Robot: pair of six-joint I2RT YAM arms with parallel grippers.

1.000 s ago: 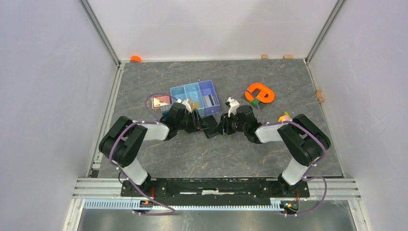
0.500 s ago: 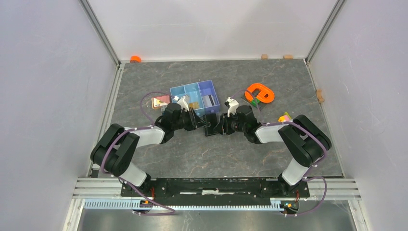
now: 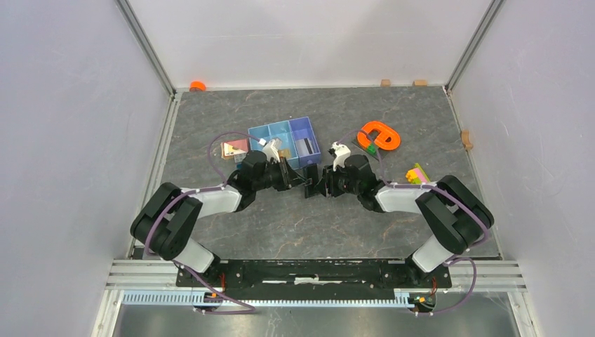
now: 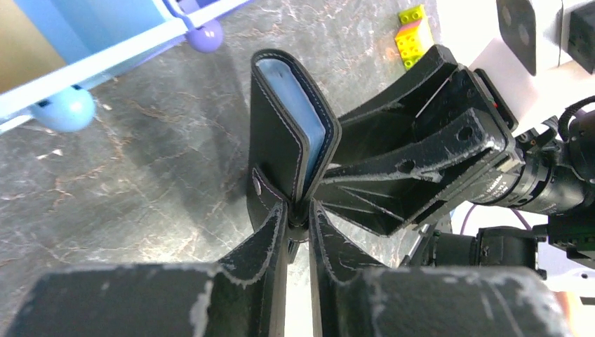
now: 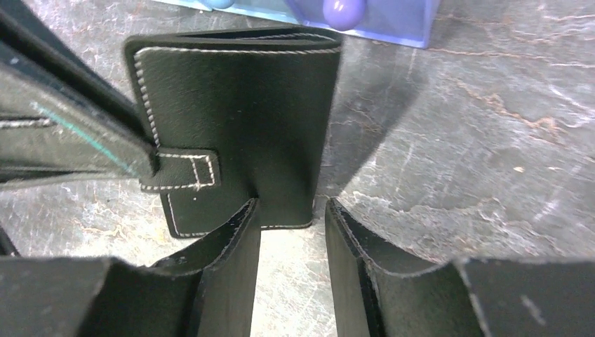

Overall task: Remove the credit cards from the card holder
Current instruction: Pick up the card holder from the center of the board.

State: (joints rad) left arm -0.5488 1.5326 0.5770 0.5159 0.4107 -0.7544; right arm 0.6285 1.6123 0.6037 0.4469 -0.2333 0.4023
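Note:
The black card holder (image 3: 309, 187) stands on edge on the table between my two grippers. In the left wrist view the card holder (image 4: 270, 140) is slightly parted, and a pale blue-grey flat face (image 4: 295, 116) shows inside the fold; I cannot tell whether it is a card or a sleeve. No card is clearly seen. My left gripper (image 4: 298, 213) is shut on the holder's lower edge, and also shows in the top view (image 3: 300, 181). My right gripper (image 5: 289, 214) is open, with the holder's outer face (image 5: 238, 105) and closing tab (image 5: 184, 173) just in front of its fingertips.
The blue three-compartment tray (image 3: 284, 140) stands just behind the grippers, its wall close in both wrist views (image 5: 379, 17). An orange ring-shaped object (image 3: 379, 135), a coloured block (image 3: 415, 171) and a pink-and-white item (image 3: 234, 149) lie around. Walls enclose the table.
The card holder has gone from lying more flat to standing on edge, held by my left gripper. My left gripper has risen; my right arm has shifted a little.

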